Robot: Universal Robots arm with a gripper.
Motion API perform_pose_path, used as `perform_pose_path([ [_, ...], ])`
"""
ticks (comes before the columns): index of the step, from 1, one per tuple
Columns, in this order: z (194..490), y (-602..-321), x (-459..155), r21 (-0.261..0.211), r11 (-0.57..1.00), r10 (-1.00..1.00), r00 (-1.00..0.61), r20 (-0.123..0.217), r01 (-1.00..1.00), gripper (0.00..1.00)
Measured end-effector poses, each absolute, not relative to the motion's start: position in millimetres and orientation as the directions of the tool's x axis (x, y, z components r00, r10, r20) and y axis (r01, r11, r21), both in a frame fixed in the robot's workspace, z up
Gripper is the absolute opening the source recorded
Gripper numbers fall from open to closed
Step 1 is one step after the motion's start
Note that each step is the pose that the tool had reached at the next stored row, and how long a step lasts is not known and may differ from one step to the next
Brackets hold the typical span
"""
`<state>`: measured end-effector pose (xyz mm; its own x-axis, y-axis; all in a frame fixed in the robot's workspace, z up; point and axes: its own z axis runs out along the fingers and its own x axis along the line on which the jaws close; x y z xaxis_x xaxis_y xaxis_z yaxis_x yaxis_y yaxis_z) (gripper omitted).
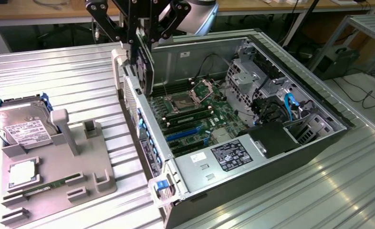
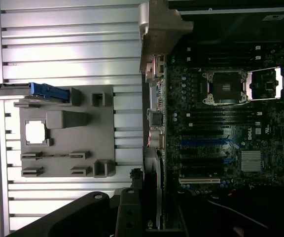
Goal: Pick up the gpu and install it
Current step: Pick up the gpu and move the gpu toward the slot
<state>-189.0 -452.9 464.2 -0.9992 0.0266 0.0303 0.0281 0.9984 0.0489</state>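
The hand (image 1: 141, 38) is clamped narrowly on the gpu (image 1: 143, 67), which hangs upright just beneath it, over the rear edge of the open computer case (image 1: 187, 57). Pickup is done. The gpu is not yet seated in the motherboard (image 1: 194, 119) below the hand.
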Motion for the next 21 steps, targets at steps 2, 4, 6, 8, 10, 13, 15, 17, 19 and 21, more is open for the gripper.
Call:
perform_pose_path([
  [2, 464, -453, -187, 0.049, 0.998, 0.027, -0.999, 0.030, 0.028, 0.27],
  [4, 464, -453, -185, 0.049, 0.998, 0.027, -0.999, 0.030, 0.028, 0.27],
  [6, 464, -453, -182, 0.049, 0.998, 0.027, -0.999, 0.030, 0.028, 0.27],
  [8, 464, -453, -179, 0.049, 0.998, 0.027, -0.999, 0.030, 0.028, 0.27],
  [10, 464, -453, -178, 0.049, 0.998, 0.027, -0.999, 0.030, 0.028, 0.27],
  [13, 464, -453, -174, 0.049, 0.998, 0.027, -0.999, 0.030, 0.028, 0.27],
  [15, 464, -453, -170, 0.049, 0.998, 0.027, -0.999, 0.030, 0.028, 0.27],
  [17, 464, -453, -166, 0.049, 0.998, 0.027, -0.999, 0.030, 0.028, 0.27],
  [19, 464, -453, -163, 0.049, 0.998, 0.026, -0.999, 0.030, 0.028, 0.27],
  [21, 464, -453, -158, 0.049, 0.999, 0.023, -0.999, 0.030, 0.025, 0.27],
])
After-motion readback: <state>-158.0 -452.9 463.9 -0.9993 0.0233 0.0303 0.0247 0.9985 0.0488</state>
